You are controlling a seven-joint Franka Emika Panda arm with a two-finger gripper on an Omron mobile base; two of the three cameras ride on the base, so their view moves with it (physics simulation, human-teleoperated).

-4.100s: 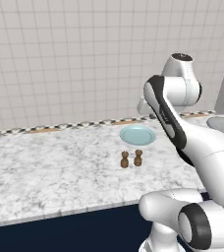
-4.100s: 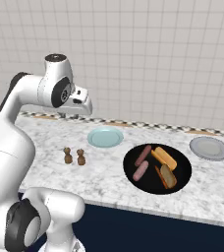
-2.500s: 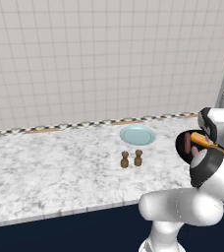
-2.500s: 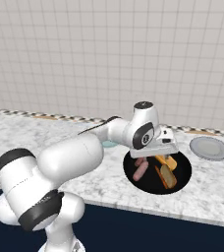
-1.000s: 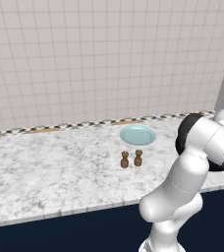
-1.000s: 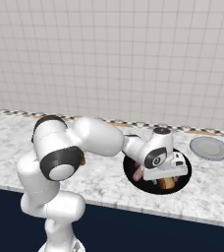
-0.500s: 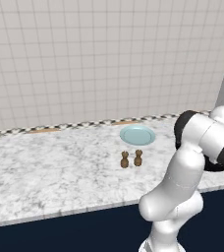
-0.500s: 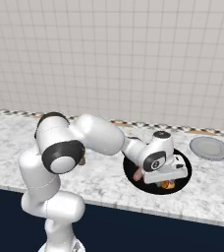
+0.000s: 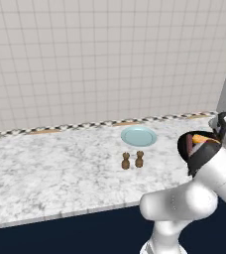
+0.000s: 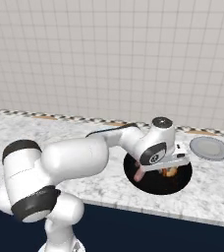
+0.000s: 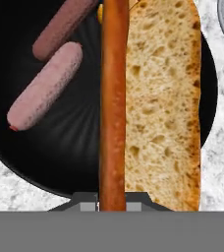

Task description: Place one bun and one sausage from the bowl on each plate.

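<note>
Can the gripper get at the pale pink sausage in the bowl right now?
Probably not yet: the gripper looks shut on the bun. The sausage lies uncovered in the bowl, apart from the bun, so empty jaws could reach it.

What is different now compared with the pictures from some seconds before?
The arm swung from upright above the counter down over the black bowl. The gripper, open a second ago, has shut on a bun, held edge-on by its crust. The two sausages remain in the bowl. The blue plate, grey plate and two brown shakers did not move.
</note>
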